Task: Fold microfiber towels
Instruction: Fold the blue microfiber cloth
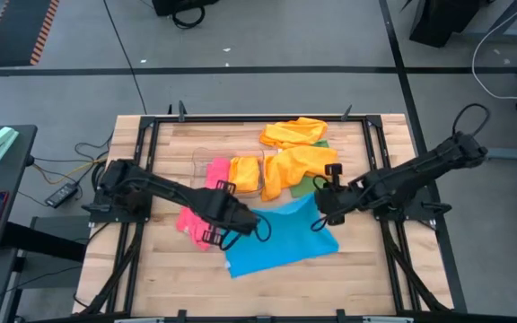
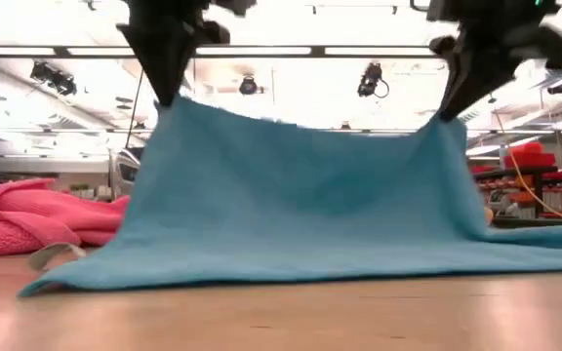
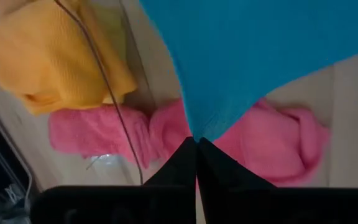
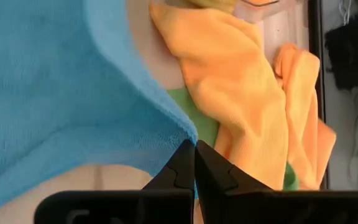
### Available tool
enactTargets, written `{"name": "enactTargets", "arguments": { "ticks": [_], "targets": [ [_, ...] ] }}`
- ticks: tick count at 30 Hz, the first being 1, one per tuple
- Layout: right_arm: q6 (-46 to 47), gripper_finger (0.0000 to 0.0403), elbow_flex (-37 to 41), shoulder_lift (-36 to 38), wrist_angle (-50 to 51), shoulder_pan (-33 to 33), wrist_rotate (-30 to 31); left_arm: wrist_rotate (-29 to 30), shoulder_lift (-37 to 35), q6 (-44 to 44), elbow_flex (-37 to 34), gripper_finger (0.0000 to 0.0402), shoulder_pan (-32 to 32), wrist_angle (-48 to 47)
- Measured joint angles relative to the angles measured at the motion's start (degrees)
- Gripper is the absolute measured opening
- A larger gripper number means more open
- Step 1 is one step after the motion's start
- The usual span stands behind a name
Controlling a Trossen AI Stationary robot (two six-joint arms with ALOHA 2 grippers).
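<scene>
Looking from above, you see the blue towel [image 1: 276,235] spread at the table's middle, with the left gripper [image 1: 257,224] and right gripper [image 1: 319,213] each pinching one far corner. Other pink, orange and green towels [image 1: 305,186] lie unfolded around it, and a folded pink one and a folded orange one lie in the clear bin.

In the low view, the blue towel hangs between both grippers, its near edge on the table.

Each wrist view shows fingers pressed together on blue cloth. You are probably at the first fold of this towel; the other unfolded ones remain.
</scene>
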State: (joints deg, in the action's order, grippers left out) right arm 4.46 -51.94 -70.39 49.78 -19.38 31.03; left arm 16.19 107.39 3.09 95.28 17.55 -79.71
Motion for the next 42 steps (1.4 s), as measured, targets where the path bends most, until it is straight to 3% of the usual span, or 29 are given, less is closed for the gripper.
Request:
{"name": "enactTargets", "arguments": {
  "ticks": [4,10,17,25,30,37,42],
  "targets": [
    [-6.58,0.0007,3.84,0.00,-5.23,2.47,-0.35,-0.79,0.07,-0.69,-3.63,0.0008,-0.88,4.14],
    [-8.99,0.0007,6.15,0.02,-6.22,3.77,0.90,-1.24,0.09,-1.23,-6.75,0.0011,-0.99,9.32],
    [-8.97,0.0007,6.25,0.02,-6.23,-0.02,1.34,-9.29,0.09,-0.93,-8.39,0.0007,0.36,16.08],
    [-3.80,0.0007,6.25,0.02,-6.21,-10.93,-2.33,-17.06,0.09,0.82,-12.44,0.0018,4.19,24.09],
    [2.03,0.0007,6.28,-0.39,-6.23,-15.99,-4.56,-18.13,0.20,2.71,-14.61,0.0007,7.12,30.66],
    [7.37,0.0007,6.38,-4.74,-6.43,-18.29,-7.00,-18.08,2.10,4.10,-15.58,0.0019,8.47,33.70],
    [10.50,0.0007,6.38,-8.63,-7.50,-18.34,-12.22,-18.08,3.29,4.21,-15.58,0.0012,8.71,34.78]
  ]
}}
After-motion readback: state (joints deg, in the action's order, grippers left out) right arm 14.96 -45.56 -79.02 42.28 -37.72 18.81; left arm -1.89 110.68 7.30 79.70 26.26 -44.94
